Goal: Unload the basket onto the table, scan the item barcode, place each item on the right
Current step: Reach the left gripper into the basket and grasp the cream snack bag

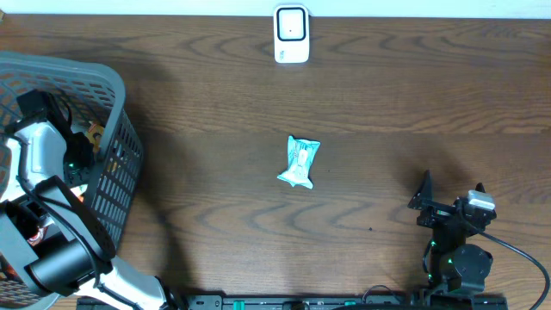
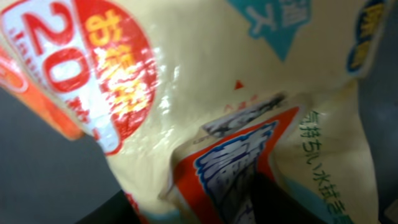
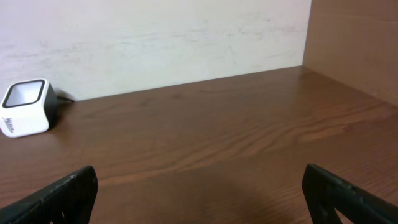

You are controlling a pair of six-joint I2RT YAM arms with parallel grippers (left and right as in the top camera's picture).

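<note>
Lying inside grey basket (image 1: pixel 118 168): cream packet (image 2: pixel 199 87)

Teal packet (image 1: pixel 300 162), white scanner (image 1: pixel 292 34) well apart

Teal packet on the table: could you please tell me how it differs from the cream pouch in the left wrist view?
Colour: the packet is teal and white; the pouch is cream with red and orange print.
Place: the packet lies alone on the open table; the pouch fills the camera of the left arm, which reaches into the basket.
Both are soft, creased wrappers.
</note>
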